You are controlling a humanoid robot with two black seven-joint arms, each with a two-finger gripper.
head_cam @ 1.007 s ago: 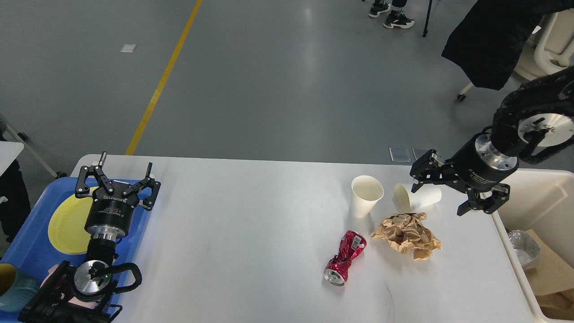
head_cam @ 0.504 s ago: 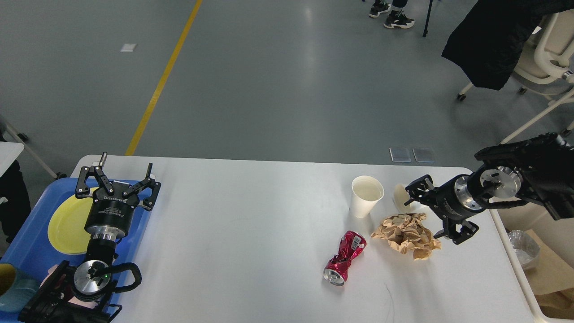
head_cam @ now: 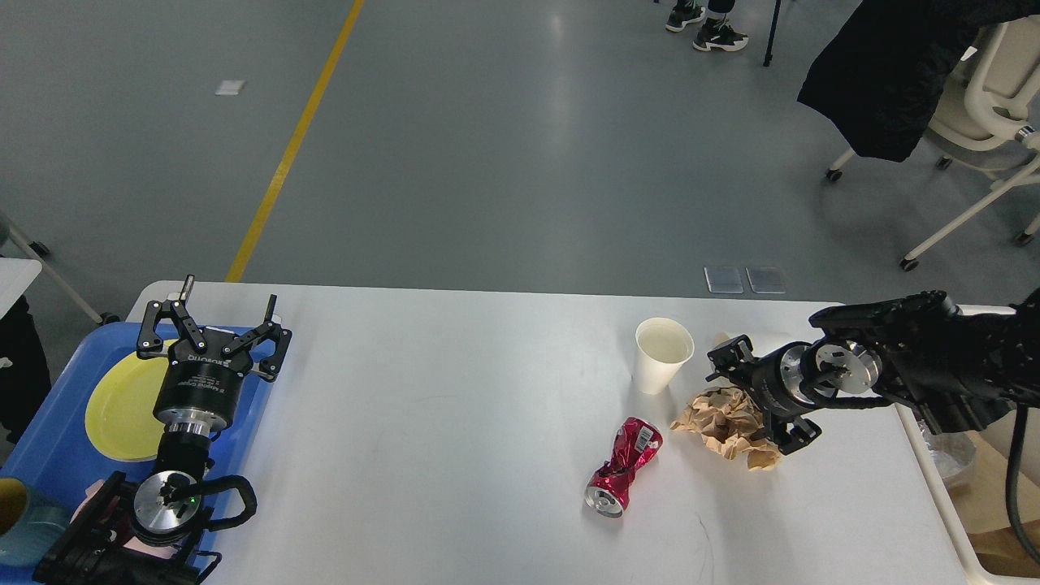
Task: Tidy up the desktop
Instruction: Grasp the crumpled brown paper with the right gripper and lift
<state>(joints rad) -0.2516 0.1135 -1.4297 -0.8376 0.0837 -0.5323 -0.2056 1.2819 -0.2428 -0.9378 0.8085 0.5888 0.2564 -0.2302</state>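
**Right arm low over the crumpled paper, grasp not yet made**

You had the right gripper down at the far right part of the desktop, directly at the crumpled brown paper. Its two fingers stood apart, one near the top edge of the paper and one at its lower right side, so the paper was between them but I could not see any squeeze on it. I judged this as the approach step of picking the paper up as rubbish.

The next move probably asked for closing the fingers on the thick middle of the paper, then lifting and carrying it to the right, where the cream bin stood beside the table edge. Paper like this is light and gives way, so a shallow pinch could slip.

The room was narrow there. The upright white cup stood just beside the paper on its left, and something white lay behind the gripper, mostly hidden. The crushed red can lay near the paper's lower left. A wide sweep to the left could knock the cup. To the right the table edge was near, and the middle of the desktop was bare.

Your left gripper was spread wide over the blue tray, above the yellow plate, holding nothing.
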